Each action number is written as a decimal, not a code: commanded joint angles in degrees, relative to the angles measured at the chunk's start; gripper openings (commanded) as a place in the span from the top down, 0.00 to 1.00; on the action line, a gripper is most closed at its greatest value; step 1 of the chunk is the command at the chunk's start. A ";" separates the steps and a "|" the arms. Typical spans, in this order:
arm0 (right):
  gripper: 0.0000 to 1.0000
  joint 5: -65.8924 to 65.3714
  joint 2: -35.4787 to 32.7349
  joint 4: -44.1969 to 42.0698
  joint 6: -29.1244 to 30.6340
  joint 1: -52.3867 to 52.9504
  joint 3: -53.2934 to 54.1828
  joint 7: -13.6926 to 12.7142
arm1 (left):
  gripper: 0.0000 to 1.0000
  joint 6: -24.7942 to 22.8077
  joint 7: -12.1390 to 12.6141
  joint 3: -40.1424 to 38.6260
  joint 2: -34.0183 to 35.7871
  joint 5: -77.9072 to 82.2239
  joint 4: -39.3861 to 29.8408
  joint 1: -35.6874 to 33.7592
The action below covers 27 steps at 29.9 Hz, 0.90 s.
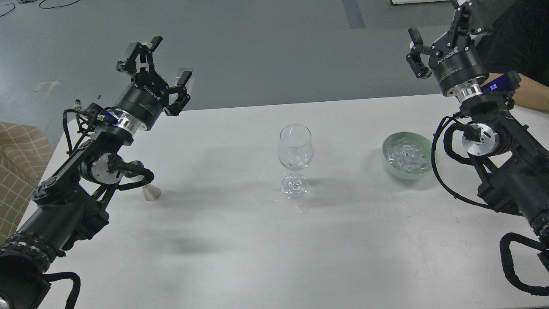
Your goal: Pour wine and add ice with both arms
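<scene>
My left gripper (161,58) is raised over the far left corner of the white table (223,240), fingers spread wide apart with nothing between them. Below it and nearer to me, partly hidden behind my left arm (68,189), a small metal cone-shaped cup (150,193) stands on the table; I cannot tell what it contains.

Well to the right of that claw, and lower in my view, the stemmed wine glass (295,150) stands upright near the middle of the table, apart from everything else. It looks nearly empty; any wine in the bowl is too clear for me to make out.

Further right, the pale green bowl (429,148) sits on the table with the ice (406,158) heaped inside it as clear glassy chunks. The bowl lies below my right gripper (437,25) and slightly to its left, just beside the cables of my right arm (510,180).

That right claw is held high over the far right edge of the table, fingers parted and holding nothing, though one finger runs up to the top edge of the view. Just right of its wrist, a person's forearm (532,92) rests at the table's edge.
</scene>
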 commanded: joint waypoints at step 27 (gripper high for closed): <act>0.00 -0.01 -0.14 -1.45 -0.07 -0.37 -0.20 0.15 | 0.00 2.12 0.16 -1.59 -0.34 -0.60 -0.08 0.19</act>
